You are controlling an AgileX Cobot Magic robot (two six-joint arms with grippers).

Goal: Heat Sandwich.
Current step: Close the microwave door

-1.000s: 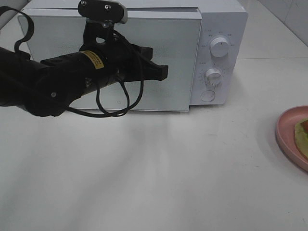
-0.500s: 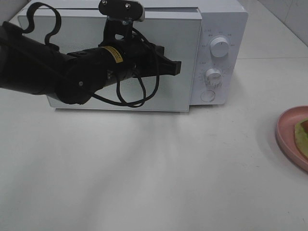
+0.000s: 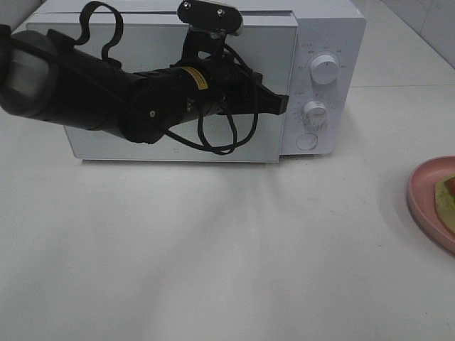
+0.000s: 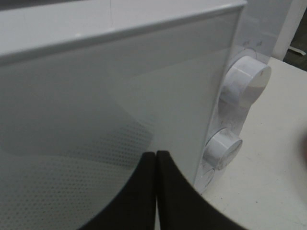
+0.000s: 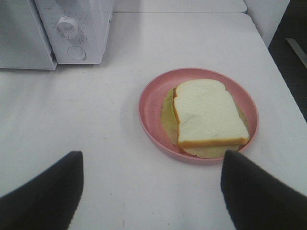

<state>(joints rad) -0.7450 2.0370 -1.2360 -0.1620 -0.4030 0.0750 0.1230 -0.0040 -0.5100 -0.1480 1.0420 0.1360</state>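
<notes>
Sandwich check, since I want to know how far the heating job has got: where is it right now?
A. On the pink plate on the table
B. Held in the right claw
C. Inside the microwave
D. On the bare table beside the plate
A: the right wrist view shows the sandwich lying on the pink plate, with the right claw open and apart from it, and the microwave door still slightly ajar.
</notes>
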